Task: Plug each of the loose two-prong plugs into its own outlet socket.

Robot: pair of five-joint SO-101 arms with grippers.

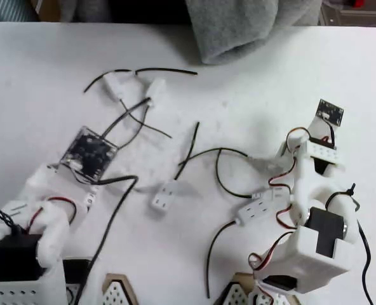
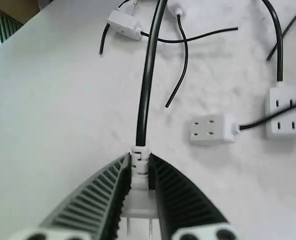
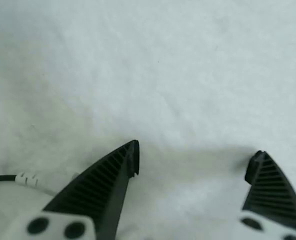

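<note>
Over the white table (image 3: 188, 60), left pincer (image 2: 139, 167) clamps a two-prong plug (image 2: 138, 202); right pincer (image 3: 197, 152) gapes wide, empty.

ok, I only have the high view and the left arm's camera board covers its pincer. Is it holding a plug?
Observer: Yes. In the left wrist view the left pincer is shut on a plug.
Operator: Oriented how?
Observer: Its prongs point back toward the wrist camera, and the cord runs away from it over the table.
Operator: And the other arm?
Observer: The right pincer is open and empty, over bare table.
</note>
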